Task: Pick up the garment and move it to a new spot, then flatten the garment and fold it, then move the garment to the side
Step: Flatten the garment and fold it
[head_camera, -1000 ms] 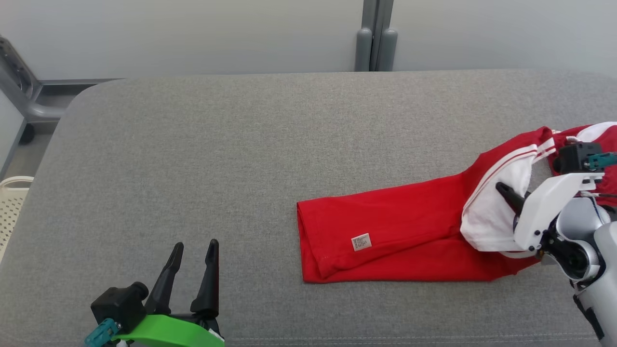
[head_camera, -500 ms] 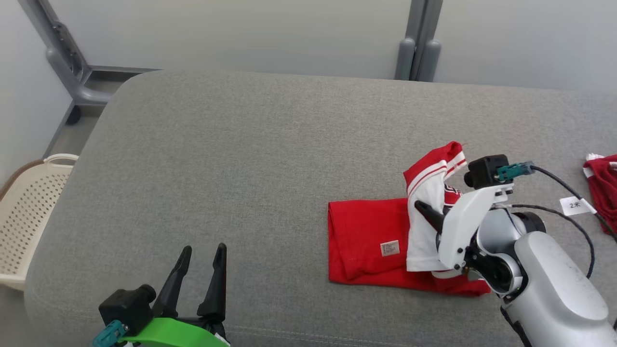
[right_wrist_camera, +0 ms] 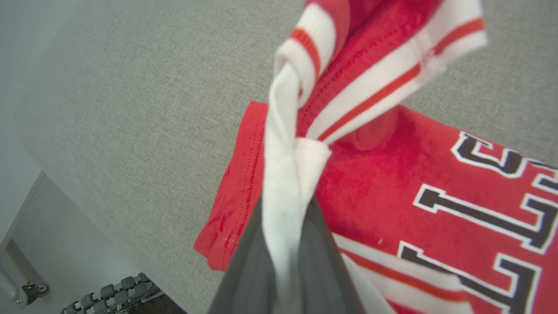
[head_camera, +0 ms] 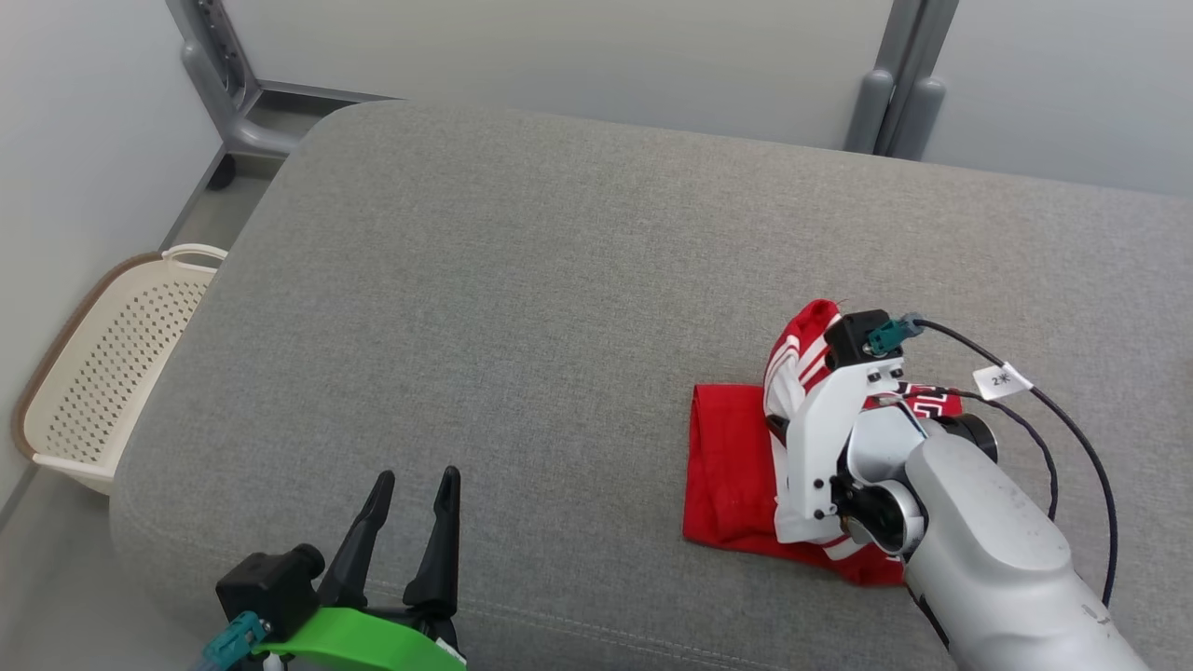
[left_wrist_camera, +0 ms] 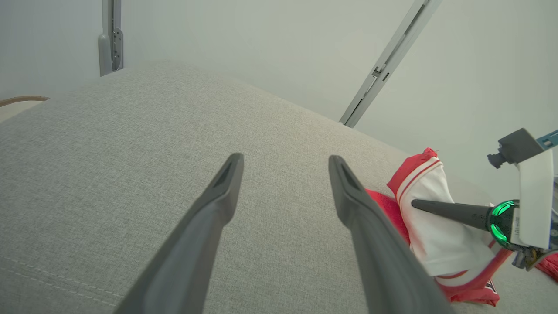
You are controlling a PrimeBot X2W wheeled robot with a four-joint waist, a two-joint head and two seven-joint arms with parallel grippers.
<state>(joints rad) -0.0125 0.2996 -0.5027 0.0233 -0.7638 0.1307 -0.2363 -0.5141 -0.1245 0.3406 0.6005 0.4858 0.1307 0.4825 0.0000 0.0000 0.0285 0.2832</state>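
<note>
The garment (head_camera: pixel 729 466) is a red sleeveless jersey with white, striped trim, lying on the grey padded table (head_camera: pixel 522 280) at the right. My right gripper (head_camera: pixel 777 429) is shut on a white fold of the garment (right_wrist_camera: pixel 392 174) and holds it lifted over the red part that lies flat. In the right wrist view the fabric is pinched between the fingers (right_wrist_camera: pixel 244 270), and black lettering shows on the red cloth. My left gripper (head_camera: pixel 417 477) hovers open near the front edge, well left of the garment (left_wrist_camera: pixel 436 244). Nothing sits between the left gripper's (left_wrist_camera: pixel 284 159) fingers.
A cream perforated basket (head_camera: pixel 56 391) stands on the floor off the table's left edge. Grey posts (head_camera: pixel 895 93) rise behind the table. A black cable with a white tag (head_camera: pixel 1002 379) loops off my right wrist. Bare grey padding stretches left of the garment.
The camera has swung, bringing more of the basket into view. My right gripper has carried the white-trimmed edge leftward over the garment, so the cloth lies doubled and shorter. The left gripper has stayed open.
</note>
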